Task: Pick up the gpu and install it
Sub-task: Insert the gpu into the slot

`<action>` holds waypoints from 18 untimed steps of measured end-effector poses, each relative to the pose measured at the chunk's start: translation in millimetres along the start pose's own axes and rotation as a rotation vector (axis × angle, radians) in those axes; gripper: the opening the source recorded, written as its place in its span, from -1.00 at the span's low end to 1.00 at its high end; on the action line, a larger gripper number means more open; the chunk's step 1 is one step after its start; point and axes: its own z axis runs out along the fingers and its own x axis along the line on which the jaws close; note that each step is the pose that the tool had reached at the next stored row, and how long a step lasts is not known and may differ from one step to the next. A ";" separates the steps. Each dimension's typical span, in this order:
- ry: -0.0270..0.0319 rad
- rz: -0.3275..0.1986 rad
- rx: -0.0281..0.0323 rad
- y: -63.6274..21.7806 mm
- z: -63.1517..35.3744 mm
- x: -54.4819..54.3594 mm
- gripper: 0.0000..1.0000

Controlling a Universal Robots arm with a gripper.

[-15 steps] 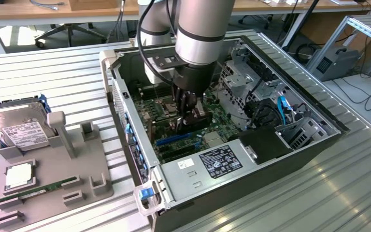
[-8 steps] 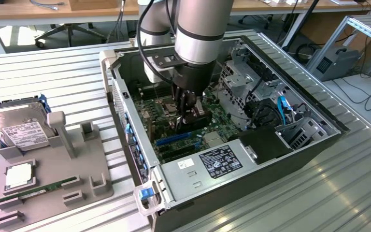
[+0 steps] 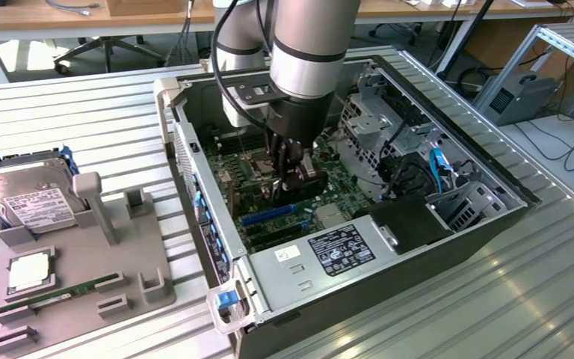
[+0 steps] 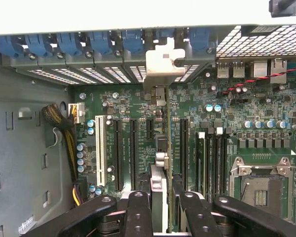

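My gripper (image 3: 289, 178) is down inside the open computer case (image 3: 267, 284), shut on the gpu (image 3: 305, 187), whose black body hangs upright just above the green motherboard (image 3: 342, 179). In the wrist view the gpu (image 4: 159, 180) appears edge-on between the black fingers (image 4: 138, 212) of my gripper (image 4: 161, 207). Its silver bracket (image 4: 164, 61) reaches the rear slot openings by the blue latches (image 4: 128, 42). The card's edge runs along the motherboard (image 4: 138, 98), over the black expansion slots (image 4: 183, 143). I cannot tell whether it touches a slot.
A grey fixture tray (image 3: 117, 277) at the exterior view's left holds a hard drive (image 3: 28, 198), a processor chip (image 3: 30, 271) and a RAM stick (image 3: 57, 292). In the case are a labelled power supply (image 3: 342, 250), drive cages (image 3: 372, 123), cables and an open CPU socket (image 4: 259, 185).
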 end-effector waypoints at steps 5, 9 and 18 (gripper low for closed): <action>0.0000 0.000 -0.0001 0.0 -0.1 -1.3 -0.45; 0.0000 0.000 0.0000 0.0 -0.1 -2.2 -0.45; 0.0000 0.000 0.0000 0.1 -0.3 -4.6 -0.45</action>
